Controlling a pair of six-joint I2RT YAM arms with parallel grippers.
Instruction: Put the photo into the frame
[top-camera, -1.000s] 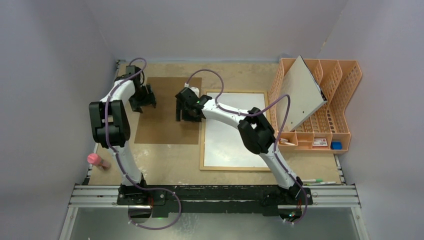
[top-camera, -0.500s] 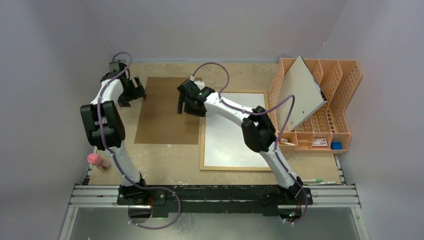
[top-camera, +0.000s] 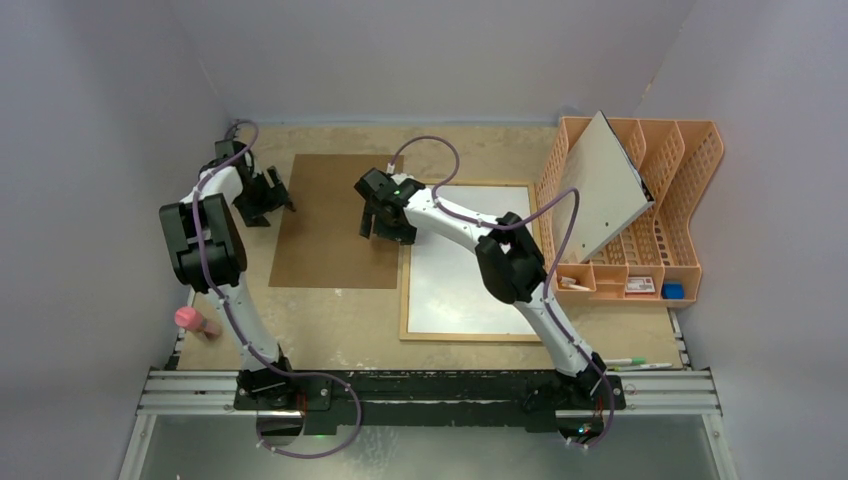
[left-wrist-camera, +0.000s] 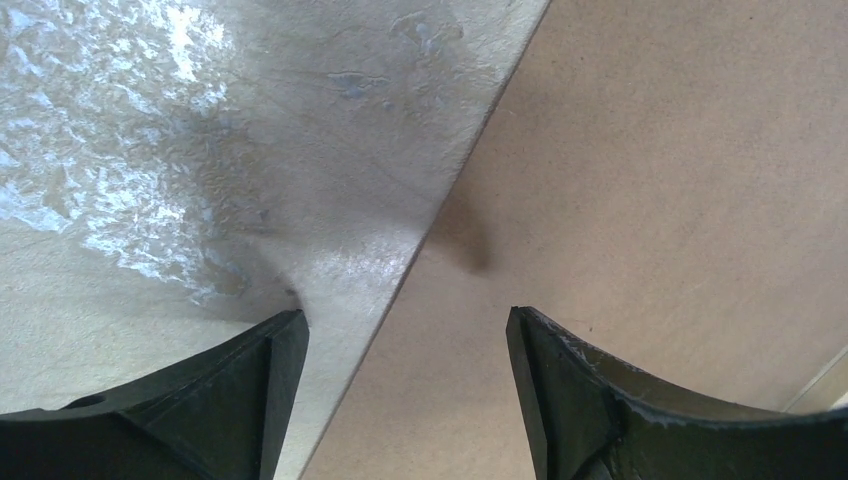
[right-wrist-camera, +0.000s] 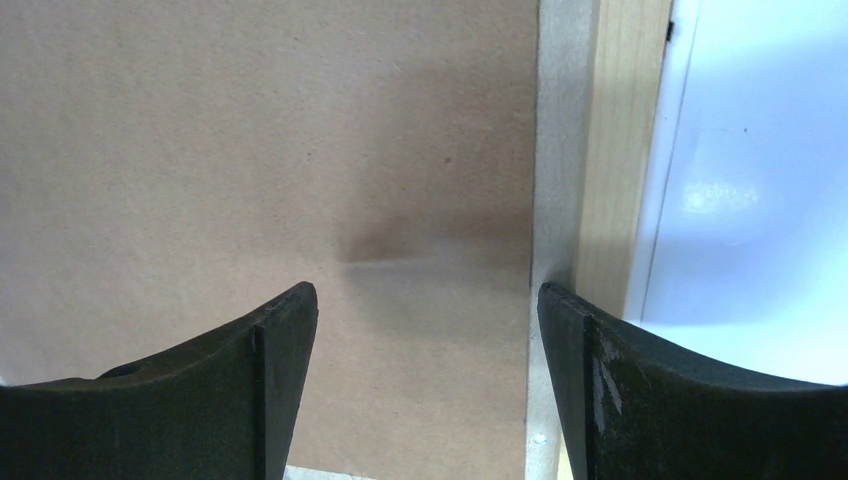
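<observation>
The frame (top-camera: 404, 300) lies open on the bench (top-camera: 330, 320) with the photo, a brown sheet, flat just beside it, while the left pincer (left-wrist-camera: 405, 330) and the right pincer (right-wrist-camera: 425, 310) hover spread and empty, and the photo is not yet inside.

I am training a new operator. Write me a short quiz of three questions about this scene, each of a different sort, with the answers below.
1. True or false: seen from the top camera, the brown sheet lies flat on the table, to the left of the light-wood rectangular frame.
2. Where does the grey-white board stand? A) in the orange plastic file rack; B) inside the frame; C) flat on the table.
3. Fill in the word: the jaws of the left gripper and of the right gripper are both ____, with nothing held between them.

Key: 1 true; 2 A; 3 open.
</observation>
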